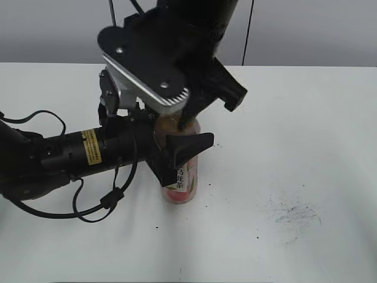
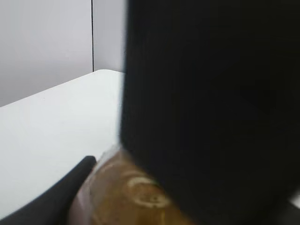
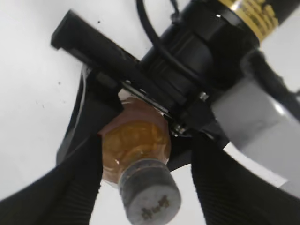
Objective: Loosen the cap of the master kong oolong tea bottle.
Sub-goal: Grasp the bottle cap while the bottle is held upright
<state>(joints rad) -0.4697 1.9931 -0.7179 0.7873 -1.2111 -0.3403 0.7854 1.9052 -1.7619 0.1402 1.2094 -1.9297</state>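
The master kong oolong tea bottle [image 1: 184, 180] stands upright near the middle of the white tabletop [image 1: 306, 147], well away from every edge. Only its lower part, with the pink-and-white label, and part of the amber shoulder show in the exterior view; the neck is hidden behind the two arms.

The left gripper [image 1: 177, 154] reaches in level from the left side of the tabletop and is clamped on the bottle's body: one black finger lies across the front of the bottle, and the opposite one is hidden behind it. In the left wrist view a large blurred black mass fills most of the frame, so only one finger and a slice of the amber bottle shoulder show at the bottom.

The right gripper [image 3: 145, 185] hangs over the bottle from above. In the right wrist view its two ribbed black fingers [image 3: 61, 192] stand on either side of the cap [image 3: 149, 194], spread apart with a visible gap on each side, touching neither cap nor neck. The cap is grey with a dark mark on top and sits on the neck; whether it is tight cannot be told. In the exterior view the cap is wholly hidden by the right wrist.

A faint grey scuff [image 1: 297, 212] marks the tabletop to the right of the bottle.
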